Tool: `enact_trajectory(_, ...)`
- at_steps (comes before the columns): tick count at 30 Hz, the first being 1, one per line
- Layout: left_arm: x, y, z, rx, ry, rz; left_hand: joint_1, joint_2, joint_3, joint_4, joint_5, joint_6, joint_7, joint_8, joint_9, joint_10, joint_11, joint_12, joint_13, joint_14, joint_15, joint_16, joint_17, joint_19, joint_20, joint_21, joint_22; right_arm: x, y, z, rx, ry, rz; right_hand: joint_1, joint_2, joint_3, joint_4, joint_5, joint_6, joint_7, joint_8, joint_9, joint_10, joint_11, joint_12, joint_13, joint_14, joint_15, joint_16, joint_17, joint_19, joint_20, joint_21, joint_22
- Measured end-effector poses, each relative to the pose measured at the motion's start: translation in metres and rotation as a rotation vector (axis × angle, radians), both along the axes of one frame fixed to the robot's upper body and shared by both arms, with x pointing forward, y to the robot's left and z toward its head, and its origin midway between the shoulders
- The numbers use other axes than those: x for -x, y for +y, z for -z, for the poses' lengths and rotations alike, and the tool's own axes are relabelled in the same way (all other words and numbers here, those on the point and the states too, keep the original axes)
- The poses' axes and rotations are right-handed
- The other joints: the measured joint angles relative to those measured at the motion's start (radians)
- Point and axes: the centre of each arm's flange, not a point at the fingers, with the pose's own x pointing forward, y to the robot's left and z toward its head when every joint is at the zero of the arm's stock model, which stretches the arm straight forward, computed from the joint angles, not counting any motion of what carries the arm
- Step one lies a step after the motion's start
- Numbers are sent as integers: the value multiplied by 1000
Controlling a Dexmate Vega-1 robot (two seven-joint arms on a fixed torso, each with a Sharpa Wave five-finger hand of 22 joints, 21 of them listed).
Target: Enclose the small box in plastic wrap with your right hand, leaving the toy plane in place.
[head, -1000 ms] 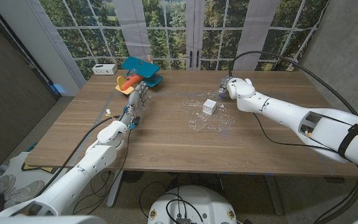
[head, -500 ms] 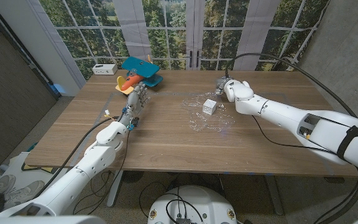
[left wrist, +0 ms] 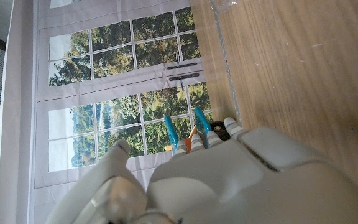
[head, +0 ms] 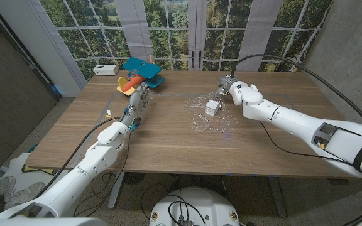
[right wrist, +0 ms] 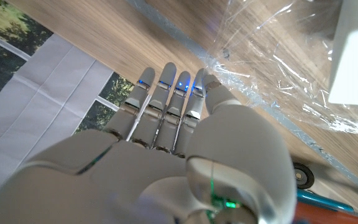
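right hand [head: 226, 83] at far edge of plastic wrap [head: 211, 115], fingers [right wrist: 166, 93] straight and together, tips at crinkled wrap edge; grip on film, cannot tell. small white box [head: 212, 107] sits on wrap, just beside right hand, uncovered. left hand [head: 139, 99] out on table [head: 168, 141] well left of wrap, fingers extended, holding nothing, tips near toy plane [head: 141, 74]. plane at far left part of table, blue wings, orange nose. white socket block [head: 106, 69] beside plane.
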Motion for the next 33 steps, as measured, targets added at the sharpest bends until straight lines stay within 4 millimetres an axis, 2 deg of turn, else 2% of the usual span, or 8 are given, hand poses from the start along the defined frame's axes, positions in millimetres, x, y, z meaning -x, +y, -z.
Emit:
enact_trajectory(1, 0, 0, 0, 0, 0, 0, 0, 0, 0, 0, 0, 0, 0, 0, 0, 0, 0, 0, 0, 0, 0, 0, 0, 0, 0, 0, 0, -1, -10, 5, -2, 6, 17, 0, 0, 0, 0, 0, 2, 2, 4, 0, 0, 0, 0, 0, 0, 0, 0, 0, 0, 0, 1, 0)
enact_trajectory(2, -1, -1, -1, 1, 0, 0, 0, 0, 0, 0, 0, 0, 0, 0, 0, 0, 0, 0, 0, 0, 0, 0, 0, 0, 0, 0, 0, 8, -2, 1, -2, -11, -10, 0, 0, 0, 0, 0, 4, 4, 4, 0, 1, 1, 0, 0, 0, 0, 0, 0, 0, 0, 5, 0)
enact_trajectory(5, -3, -3, -2, -4, -1, 10, 0, 0, 0, 0, 0, 0, 0, 0, 0, 0, 0, 0, 0, 0, 0, 0, 0, 0, 0, 0, 0, 11, -3, 1, 2, -17, -7, 8, -2, 0, 0, 0, 5, 5, 8, 2, 4, 4, 0, 0, 0, 0, 0, 0, 0, 0, 6, 0)
enact_trajectory(13, -8, -10, -6, -17, -4, 32, 0, 0, 0, 0, 0, 0, 0, 0, 0, 0, 0, 0, 0, 0, 0, 0, 0, 0, 0, 0, 0, 37, -3, 7, 10, -40, -42, 11, 0, 0, 0, 0, 5, 5, 15, 6, 12, 2, 7, 5, 0, 0, 0, -5, 0, 0, 5, 0)
enact_trajectory(15, -10, -10, -7, -17, -4, 32, 0, 0, 0, 0, 0, 0, 0, 0, 0, 0, 0, 0, 0, 0, 0, 0, 0, 0, 0, 0, 0, 38, -3, 6, 16, -42, -38, 11, 0, 0, 0, 0, 5, 5, 15, 8, 12, 2, 7, 5, 0, 0, 0, -3, 0, 0, 5, 0)
enact_trajectory(17, -10, -12, -7, -22, -5, 39, 0, 0, 0, 0, 0, 0, 0, 0, 0, 0, 0, 0, 0, 0, 0, 0, 0, 0, 0, 0, 0, 47, -2, 8, 14, -49, -54, 11, 0, 0, 0, 0, 5, 6, 19, 9, 12, 2, 7, 5, 0, 0, 0, -3, 0, 0, 5, 0)
enact_trajectory(33, -16, -17, -11, -32, -6, 58, 0, 0, 0, 0, 0, 0, 0, 0, 0, 0, 0, 0, 0, 0, 0, 0, 0, 0, 0, -4, 0, 82, 8, 11, 30, -91, -109, 17, -7, 5, 5, -6, 18, 18, 34, 20, 31, 13, 15, 9, 9, -2, -9, -9, 0, 0, 5, 0)
